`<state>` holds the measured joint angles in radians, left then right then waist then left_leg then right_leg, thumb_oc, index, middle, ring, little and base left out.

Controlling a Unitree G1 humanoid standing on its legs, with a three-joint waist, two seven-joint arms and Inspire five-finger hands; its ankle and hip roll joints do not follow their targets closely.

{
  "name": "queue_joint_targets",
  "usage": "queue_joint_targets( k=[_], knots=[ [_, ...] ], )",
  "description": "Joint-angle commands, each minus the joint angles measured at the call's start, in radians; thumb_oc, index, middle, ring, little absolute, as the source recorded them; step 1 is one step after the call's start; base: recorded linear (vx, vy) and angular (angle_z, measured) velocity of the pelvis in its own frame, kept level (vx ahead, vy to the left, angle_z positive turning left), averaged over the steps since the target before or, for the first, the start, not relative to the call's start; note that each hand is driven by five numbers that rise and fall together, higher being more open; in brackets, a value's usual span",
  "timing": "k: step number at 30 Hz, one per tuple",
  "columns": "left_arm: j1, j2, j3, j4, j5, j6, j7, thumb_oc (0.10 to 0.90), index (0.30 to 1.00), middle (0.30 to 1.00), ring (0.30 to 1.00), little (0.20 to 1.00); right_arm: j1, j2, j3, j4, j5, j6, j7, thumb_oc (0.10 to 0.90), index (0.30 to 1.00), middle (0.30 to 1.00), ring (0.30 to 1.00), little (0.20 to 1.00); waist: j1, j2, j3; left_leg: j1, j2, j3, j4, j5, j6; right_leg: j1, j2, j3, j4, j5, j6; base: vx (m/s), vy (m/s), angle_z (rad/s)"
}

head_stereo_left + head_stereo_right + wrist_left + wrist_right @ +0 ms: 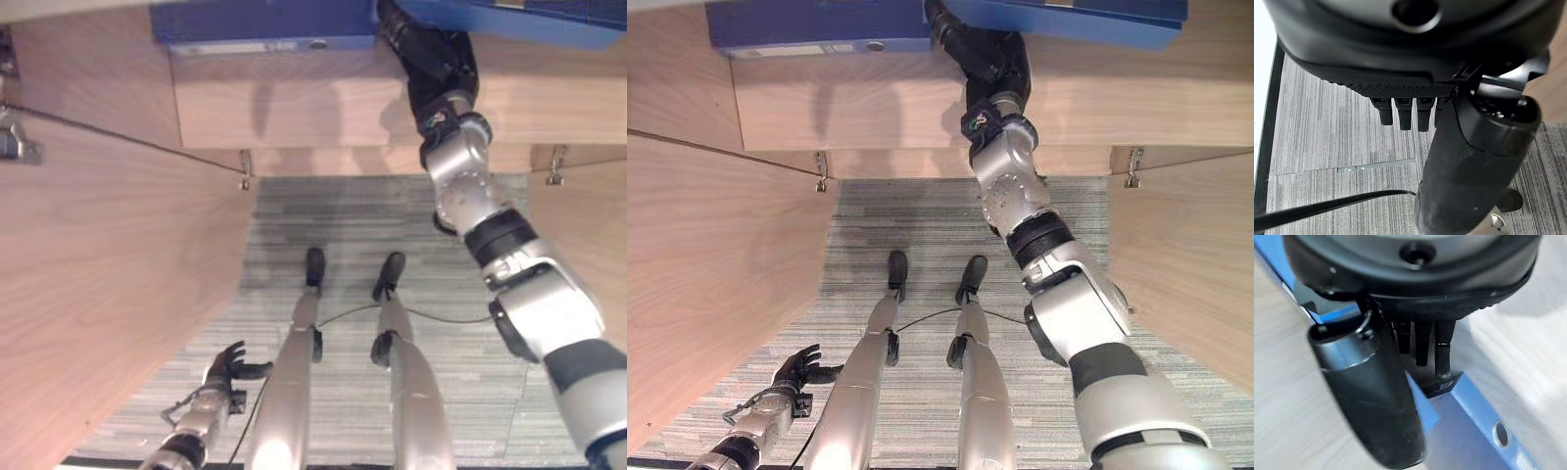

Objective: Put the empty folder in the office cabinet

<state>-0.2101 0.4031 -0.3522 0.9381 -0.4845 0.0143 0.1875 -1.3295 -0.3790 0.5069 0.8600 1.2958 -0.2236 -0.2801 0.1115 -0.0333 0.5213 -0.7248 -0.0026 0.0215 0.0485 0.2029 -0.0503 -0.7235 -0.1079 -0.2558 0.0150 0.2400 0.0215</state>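
Down by the carpet, the left hand hangs idle with fingers relaxed and apart, holding nothing. Up at the cabinet, the right hand rests open against the edge of a blue folder, above the wooden shelf front. A second blue folder lies just beside it. I judge it best to slide the first folder in level, keeping clear of its neighbour.
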Motion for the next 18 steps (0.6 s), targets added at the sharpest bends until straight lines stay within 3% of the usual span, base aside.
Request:
queue_joint_targets(
  k=[1, 4, 5, 6, 8, 11, 13, 14, 18],
  knots=[
    [0.348, 0.134, 0.046, -0.206, 0.028, -0.008, -0.028, 0.800, 0.900, 0.900, 0.900, 0.900, 0.067, -0.071, 0.122, -0.024, -0.067, 0.139, 0.074, 0.800, 0.900, 0.900, 0.900, 0.900, 0.069, 0.014, -0.001, 0.032, -0.081, -0.074, -0.001, -0.126, 0.048, -0.017, -0.040, -0.051, 0.052, -0.065, 0.096, -0.01, -0.041, 0.00],
    [0.429, 0.171, 0.039, -0.301, 0.018, -0.017, -0.070, 0.800, 0.900, 0.900, 0.900, 0.900, 0.094, -0.177, 0.210, -0.078, -0.141, 0.183, 0.146, 0.800, 0.900, 0.900, 0.900, 0.900, 0.076, 0.029, -0.001, 0.029, -0.085, -0.077, -0.007, -0.118, 0.050, -0.022, -0.045, -0.058, 0.052, -0.061, 0.100, 0.00, 0.005, 0.03],
    [0.429, 0.171, 0.039, -0.301, 0.018, -0.017, -0.070, 0.800, 0.900, 0.900, 0.900, 0.900, 0.094, -0.177, 0.210, -0.078, -0.141, 0.183, 0.146, 0.800, 0.900, 0.900, 0.900, 0.900, 0.076, 0.030, -0.001, 0.029, -0.085, -0.077, -0.007, -0.118, 0.050, -0.022, -0.045, -0.058, 0.052, -0.061, 0.100, -0.01, 0.018, 0.07],
    [0.452, 0.179, 0.035, -0.329, 0.023, -0.022, -0.091, 0.800, 0.900, 0.900, 0.900, 0.900, 0.102, -0.244, 0.262, -0.087, -0.199, 0.204, 0.184, 0.800, 0.900, 0.900, 0.900, 0.900, 0.076, 0.031, -0.001, 0.029, -0.086, -0.074, -0.007, -0.118, 0.049, -0.024, -0.047, -0.058, 0.052, -0.061, 0.101, 0.00, 0.000, 0.00],
    [0.459, 0.178, 0.035, -0.327, 0.026, -0.024, -0.098, 0.800, 0.900, 0.900, 0.900, 0.900, 0.099, -0.286, 0.295, -0.088, -0.243, 0.220, 0.206, 0.800, 0.900, 0.900, 0.900, 0.900, 0.074, 0.031, -0.001, 0.030, -0.087, -0.075, -0.004, -0.120, 0.049, -0.023, -0.049, -0.058, 0.052, -0.060, 0.103, 0.00, 0.008, -0.02],
    [0.456, 0.161, 0.050, -0.262, 0.061, -0.036, -0.112, 0.800, 0.900, 0.900, 0.900, 0.900, 0.077, -0.445, 0.443, -0.156, -0.420, 0.253, 0.288, 0.800, 0.900, 0.900, 0.900, 0.900, 0.057, 0.015, -0.001, 0.034, -0.089, -0.069, 0.011, -0.126, 0.047, -0.014, -0.055, -0.058, 0.055, -0.058, 0.107, -0.01, 0.012, 0.06],
    [0.453, 0.152, 0.054, -0.245, 0.074, -0.043, -0.115, 0.800, 0.900, 0.900, 0.900, 0.900, 0.062, -0.491, 0.491, -0.186, -0.471, 0.255, 0.313, 0.800, 0.900, 0.900, 0.900, 0.900, 0.052, 0.009, -0.001, 0.038, -0.088, -0.067, 0.014, -0.129, 0.046, -0.007, -0.057, -0.057, 0.054, -0.057, 0.108, -0.01, 0.014, 0.12],
    [0.455, 0.144, 0.061, -0.235, 0.098, -0.057, -0.124, 0.800, 0.900, 0.900, 0.900, 0.900, 0.026, -0.604, 0.606, -0.284, -0.530, 0.243, 0.370, 0.800, 0.900, 0.900, 0.900, 0.900, 0.044, -0.001, -0.001, 0.049, -0.087, -0.064, 0.018, -0.134, 0.043, 0.005, -0.060, -0.056, 0.050, -0.054, 0.112, -0.01, 0.008, 0.10],
    [0.440, 0.143, 0.073, -0.194, 0.129, -0.070, -0.139, 0.800, 0.900, 0.900, 0.900, 0.900, -0.016, -0.693, 0.701, -0.375, -0.527, 0.229, 0.436, 0.800, 0.900, 0.900, 0.900, 0.900, 0.042, -0.014, -0.001, 0.067, -0.085, -0.060, 0.017, -0.137, 0.038, 0.026, -0.060, -0.056, 0.041, -0.051, 0.117, -0.01, -0.012, -0.02]
  ],
)
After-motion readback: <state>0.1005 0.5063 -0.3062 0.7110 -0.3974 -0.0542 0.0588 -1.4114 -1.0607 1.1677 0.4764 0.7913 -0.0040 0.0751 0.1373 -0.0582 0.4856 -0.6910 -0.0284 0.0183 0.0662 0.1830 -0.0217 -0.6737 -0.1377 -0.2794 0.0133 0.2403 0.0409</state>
